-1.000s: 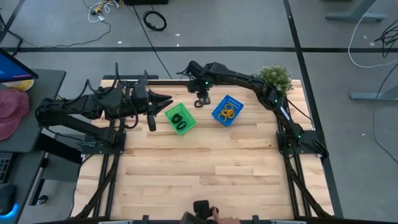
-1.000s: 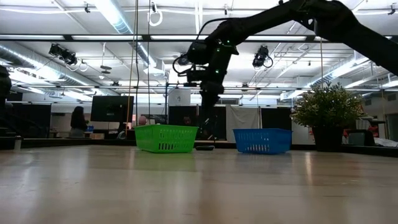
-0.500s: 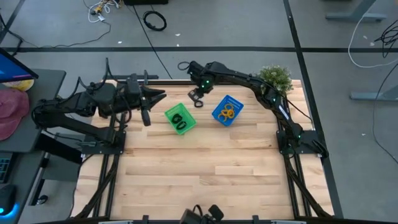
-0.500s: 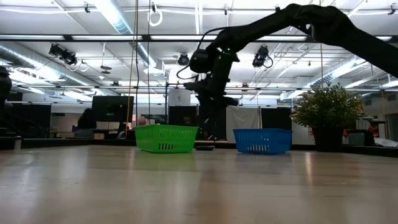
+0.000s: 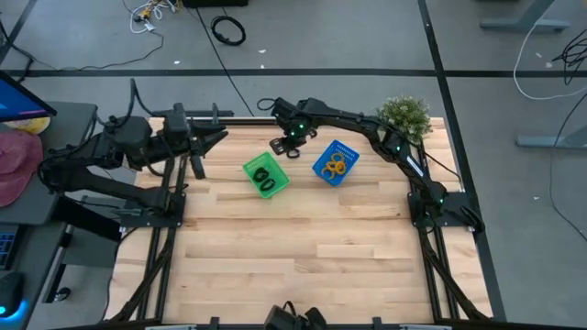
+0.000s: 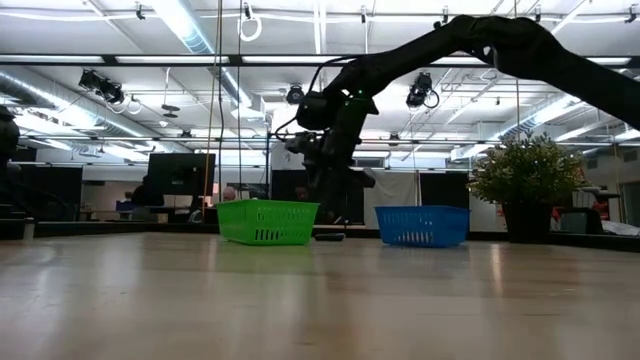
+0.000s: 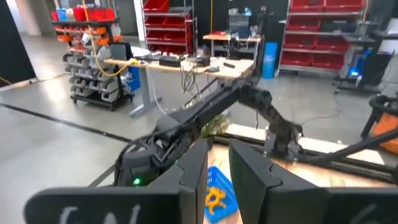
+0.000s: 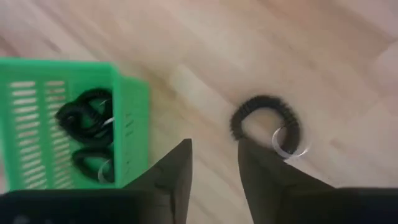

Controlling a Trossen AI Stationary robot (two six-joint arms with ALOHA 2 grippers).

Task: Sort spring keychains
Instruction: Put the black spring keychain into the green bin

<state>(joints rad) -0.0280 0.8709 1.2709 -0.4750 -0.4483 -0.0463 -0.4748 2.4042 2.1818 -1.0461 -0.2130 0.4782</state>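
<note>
A black spring keychain (image 8: 264, 121) with a metal ring lies flat on the wood between the two baskets (image 5: 295, 154). Two more black ones rest in the green basket (image 8: 68, 140) (image 5: 266, 174). Orange ones lie in the blue basket (image 5: 335, 163). My right gripper (image 8: 214, 168) hovers just above the table near the far edge, above the loose keychain, slightly open and holding nothing (image 5: 282, 145). My left gripper (image 5: 209, 139) is off to the left of the green basket, raised and shut.
A potted plant (image 5: 406, 115) stands at the far right corner of the table. The near half of the table (image 5: 293, 257) is bare wood. In the low view the green basket (image 6: 267, 222) and the blue basket (image 6: 422, 226) stand side by side.
My right gripper has stayed above the loose black keychain, lowering a little and turning. My left arm has drawn back toward the table's left edge. The loose keychain has stayed where it was.
</note>
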